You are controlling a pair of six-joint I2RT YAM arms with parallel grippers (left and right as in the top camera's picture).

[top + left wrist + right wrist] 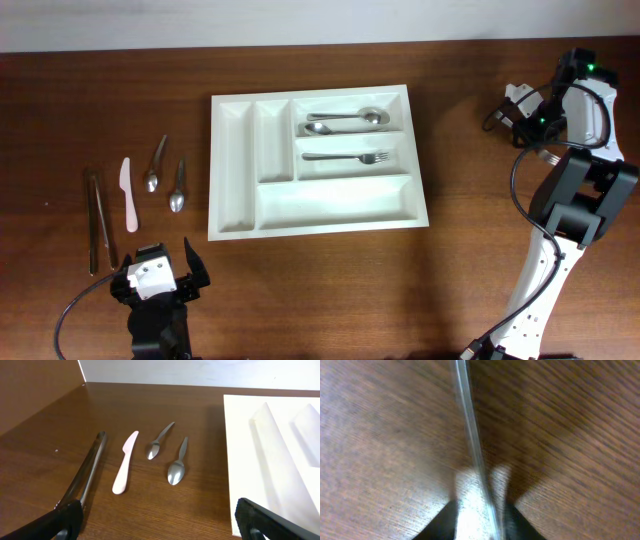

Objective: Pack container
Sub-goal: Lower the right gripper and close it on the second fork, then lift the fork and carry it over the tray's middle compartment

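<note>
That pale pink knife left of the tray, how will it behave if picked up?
The pink knife looks like thin plastic, so probably light and slightly bendy. It lies flat on the smooth wooden table, so it may slide when nudged rather than roll, and getting under it could be awkward.

The dark wooden tabletop [460, 290] carries loose cutlery ahead of the left hand [160, 258]. Dark metal tongs [97, 215] and a pink knife [128, 195] lie ahead to its left, and a small spoon [155, 168] and a second spoon [179, 190] lie straight ahead, none touching. The white container [300, 228] lies flat ahead to that hand's right, apart from the spoons.
</note>
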